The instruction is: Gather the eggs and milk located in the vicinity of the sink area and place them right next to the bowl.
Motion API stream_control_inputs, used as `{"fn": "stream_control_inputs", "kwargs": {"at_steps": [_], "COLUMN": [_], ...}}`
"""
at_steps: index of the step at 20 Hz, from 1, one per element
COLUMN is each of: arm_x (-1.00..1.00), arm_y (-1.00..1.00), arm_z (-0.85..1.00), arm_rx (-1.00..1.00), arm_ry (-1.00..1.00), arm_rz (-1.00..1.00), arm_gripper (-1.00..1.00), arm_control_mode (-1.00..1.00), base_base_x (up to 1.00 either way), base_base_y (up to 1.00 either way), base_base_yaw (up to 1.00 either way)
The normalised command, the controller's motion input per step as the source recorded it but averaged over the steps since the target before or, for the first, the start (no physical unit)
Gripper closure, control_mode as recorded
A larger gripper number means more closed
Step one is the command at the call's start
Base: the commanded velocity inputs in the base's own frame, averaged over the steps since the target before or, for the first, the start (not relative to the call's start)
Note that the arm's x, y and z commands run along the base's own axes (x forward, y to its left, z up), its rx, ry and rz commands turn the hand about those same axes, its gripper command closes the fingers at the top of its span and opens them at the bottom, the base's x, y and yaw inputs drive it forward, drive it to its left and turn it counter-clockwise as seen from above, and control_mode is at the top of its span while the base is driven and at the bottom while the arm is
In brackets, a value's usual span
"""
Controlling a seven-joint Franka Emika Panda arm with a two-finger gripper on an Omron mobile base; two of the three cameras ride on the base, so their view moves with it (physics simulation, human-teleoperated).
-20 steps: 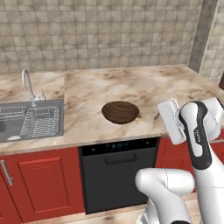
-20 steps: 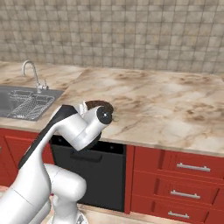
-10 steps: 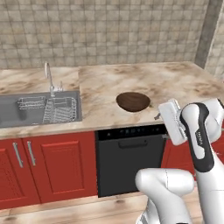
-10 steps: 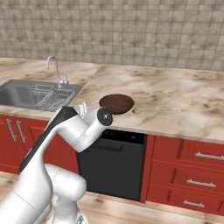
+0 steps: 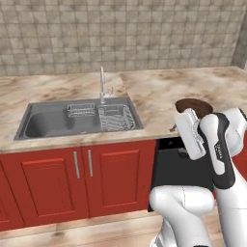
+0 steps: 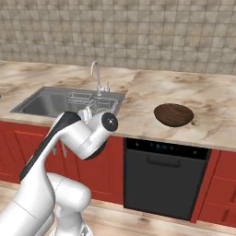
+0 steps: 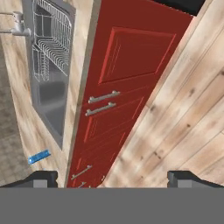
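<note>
The sink area (image 5: pixel 77 119) is a steel basin with a wire rack (image 5: pixel 115 118) and a chrome faucet (image 5: pixel 102 83), set in the marble counter. The dark wooden bowl (image 6: pixel 173 114) sits to its right, and the eggs (image 6: pixel 194 122), a tiny olive lump, lie just right of the bowl. In the hand view the milk (image 7: pixel 39 156), a small blue carton, stands on the counter beyond the far end of the basin (image 7: pixel 48 92). My gripper (image 7: pixel 114 179) is open and holds nothing. It hangs in front of the counter edge and looks down along the cabinets.
Red cabinet doors (image 7: pixel 118 83) with bar handles run under the sink. A black dishwasher (image 6: pixel 161 177) stands under the bowl. Wooden floor (image 7: pixel 183 113) lies in front. In the left base view my own arm (image 5: pixel 217 149) hides part of the bowl (image 5: pixel 194 104).
The base has driven left along the counter, so the sink has slid from the left edge toward the middle of both base views. The gripper has stayed open.
</note>
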Motion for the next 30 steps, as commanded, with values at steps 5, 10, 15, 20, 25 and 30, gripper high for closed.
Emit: {"fn": "stream_control_inputs", "kwargs": {"at_steps": [5, 10, 15, 20, 25, 30], "arm_x": [0.00, 0.00, 0.00, 0.00, 0.00, 0.00], "arm_y": [0.00, 0.00, 0.00, 0.00, 0.00, 0.00], "arm_z": [0.00, 0.00, 0.00, 0.00, 0.00, 0.00], "arm_rx": [0.00, 0.00, 0.00, 0.00, 0.00, 0.00], "arm_ry": [0.00, 0.00, 0.00, 0.00, 0.00, 0.00], "arm_rz": [0.00, 0.00, 0.00, 0.00, 0.00, 0.00], "arm_gripper": [-1.00, -1.00, -1.00, -1.00, -1.00, -1.00], "arm_control_mode": [1.00, 1.00, 1.00, 1.00, 1.00, 1.00], "base_base_x": [0.25, 0.25, 0.29, 0.33, 0.39, 0.47], "base_base_y": [1.00, 1.00, 1.00, 1.00, 1.00, 1.00], "base_base_yaw": [0.00, 0.00, 0.00, 0.00, 0.00, 0.00]}}
